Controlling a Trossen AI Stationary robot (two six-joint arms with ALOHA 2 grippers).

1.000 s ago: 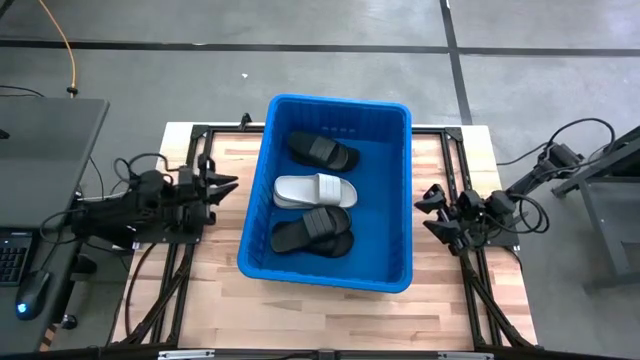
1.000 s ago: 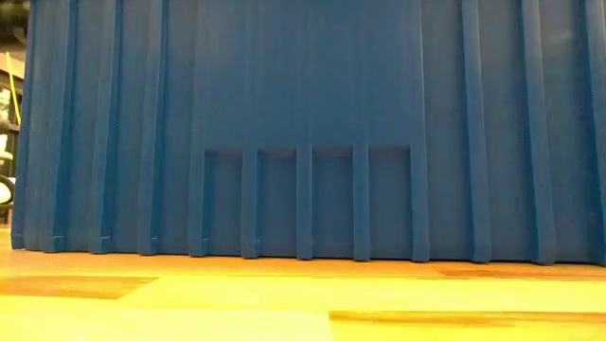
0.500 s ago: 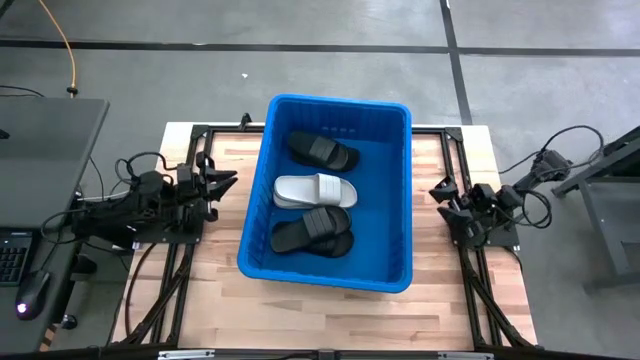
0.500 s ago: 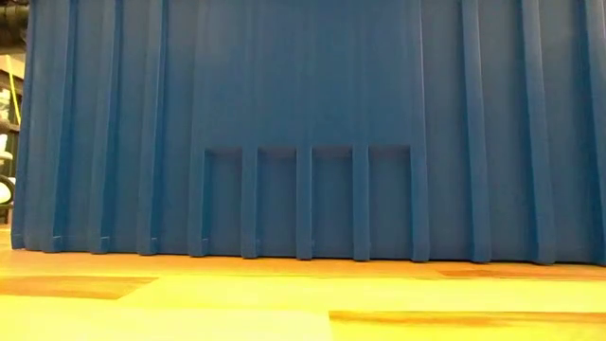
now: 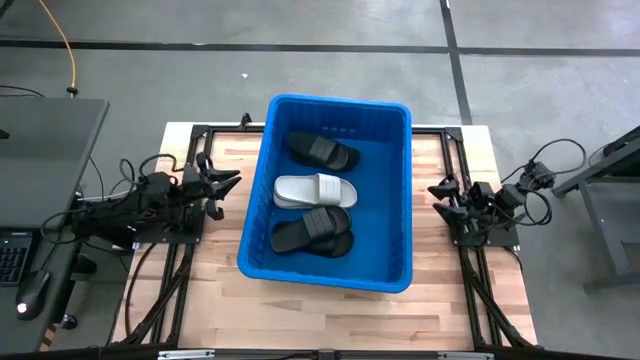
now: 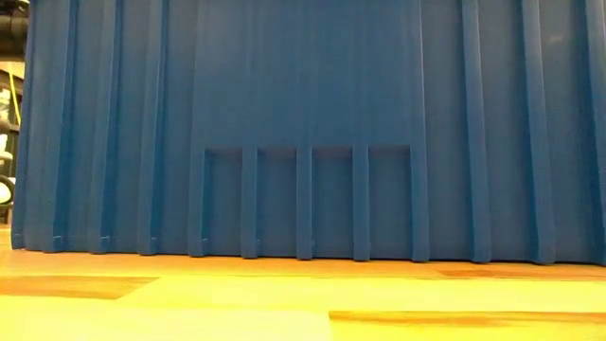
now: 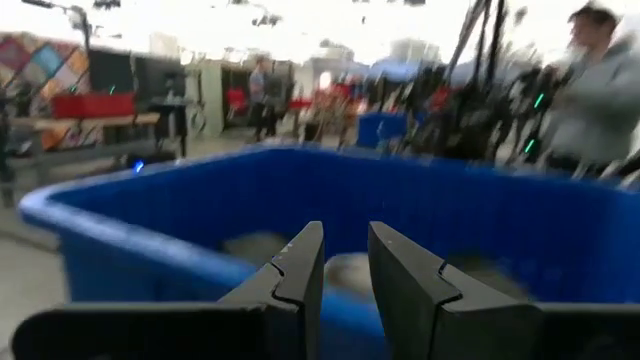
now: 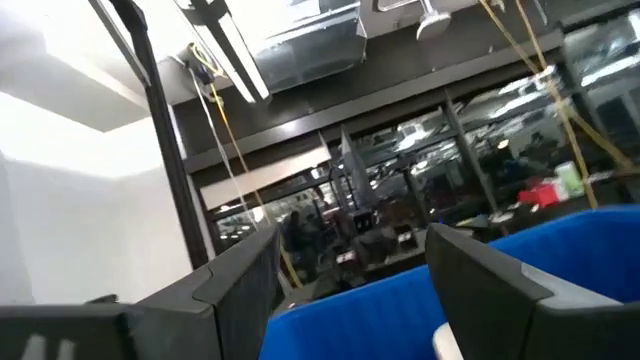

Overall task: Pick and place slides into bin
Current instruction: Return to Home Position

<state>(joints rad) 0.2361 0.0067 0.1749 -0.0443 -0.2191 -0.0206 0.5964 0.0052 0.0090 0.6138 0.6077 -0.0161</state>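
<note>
The left claw (image 5: 226, 183) hovers over the counter (image 5: 205, 290). Its fingers (image 7: 298, 275) are parted by only a narrow gap and hold nothing. Just ahead of its tips stands the bin (image 5: 254, 215), one long blue wall facing the claw. Inside, a white slide (image 5: 316, 190) lies in line with this claw at the bin's middle. To one side of it lie black slides (image 5: 312, 232), one overlapping the other, and to the other side is a single black slide (image 5: 324, 151). Past the bin's opposite wall, pointing back toward it, the right claw (image 5: 437, 195) waits with its fingers spread wide and empty. Farther still from the left claw, beyond the bin, stands a person (image 7: 600, 90) in a grey top, blurred.
</note>
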